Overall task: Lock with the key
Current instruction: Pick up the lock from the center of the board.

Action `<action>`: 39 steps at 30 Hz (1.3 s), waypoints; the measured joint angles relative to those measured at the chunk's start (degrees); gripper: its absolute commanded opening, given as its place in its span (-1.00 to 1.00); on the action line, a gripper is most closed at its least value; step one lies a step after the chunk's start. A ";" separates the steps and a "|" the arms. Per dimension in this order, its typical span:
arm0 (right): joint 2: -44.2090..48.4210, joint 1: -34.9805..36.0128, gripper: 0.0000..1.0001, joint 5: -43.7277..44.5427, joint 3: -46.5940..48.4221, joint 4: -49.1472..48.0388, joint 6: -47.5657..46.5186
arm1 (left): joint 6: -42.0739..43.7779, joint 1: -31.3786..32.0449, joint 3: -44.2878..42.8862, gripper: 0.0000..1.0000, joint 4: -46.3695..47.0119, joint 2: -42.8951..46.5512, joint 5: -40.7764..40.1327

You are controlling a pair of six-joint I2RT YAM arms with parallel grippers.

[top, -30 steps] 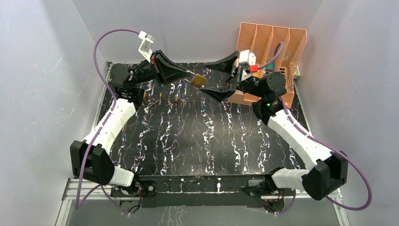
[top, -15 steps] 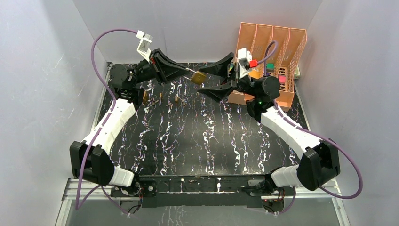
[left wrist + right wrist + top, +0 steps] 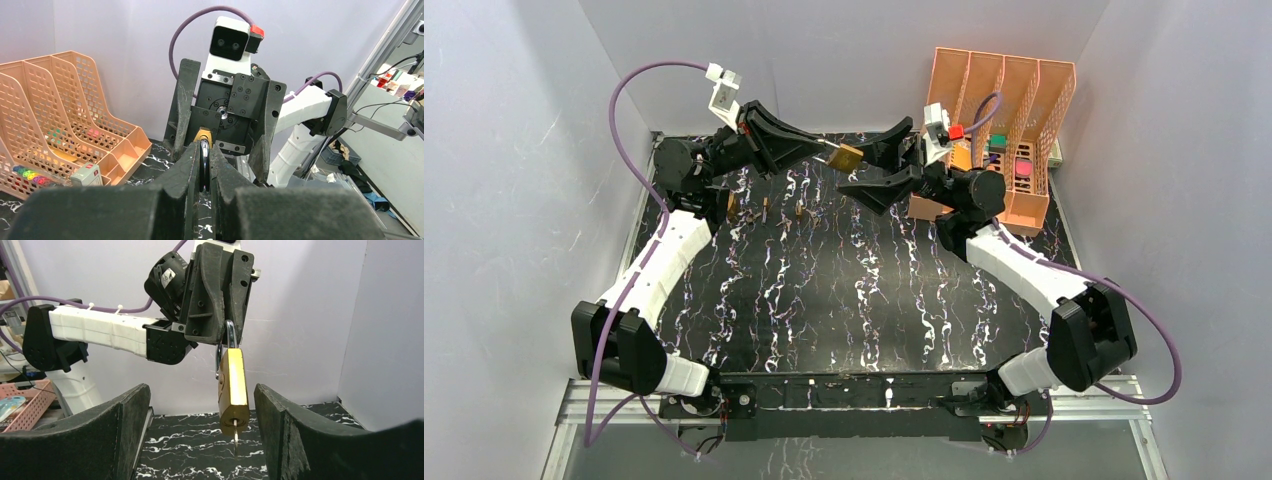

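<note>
Over the glossy black, white-veined tabletop (image 3: 844,300), held high in the air: a brass padlock (image 3: 233,390), keyway toward the right gripper, curved steel shackle pinched tight in the left gripper (image 3: 228,337). Probably dense, rigid, smooth-faced and slippery; best taken across the flat sides of the boxy body. Flanked by the right gripper (image 3: 200,390), fingers spread wide, touching nothing. At the body's keyway end, a thin metal stub, likely the key (image 3: 235,436). Farther back, an orange mesh file organiser (image 3: 1004,80).

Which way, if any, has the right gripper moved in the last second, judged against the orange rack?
Yes. The right gripper has shifted left, away from the orange rack, toward the padlock the left gripper holds.
</note>
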State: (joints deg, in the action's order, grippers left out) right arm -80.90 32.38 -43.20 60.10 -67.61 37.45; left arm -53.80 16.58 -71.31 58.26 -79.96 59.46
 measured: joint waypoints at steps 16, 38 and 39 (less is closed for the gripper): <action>-3.65 0.70 0.13 0.94 0.79 -4.00 5.90 | -0.26 0.00 0.00 -1.00 2.10 0.02 -0.20; -3.58 0.74 -1.00 -0.52 4.98 3.41 6.27 | -1.14 -0.50 1.64 -0.02 3.65 1.90 0.04; -3.48 0.74 -1.00 -0.83 5.38 5.11 5.86 | -1.57 -0.52 1.64 0.07 3.85 1.90 0.66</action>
State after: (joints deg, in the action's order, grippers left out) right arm -84.38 33.12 -44.03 65.47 -62.50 43.31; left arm -55.37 16.05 -69.67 62.11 -78.06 60.12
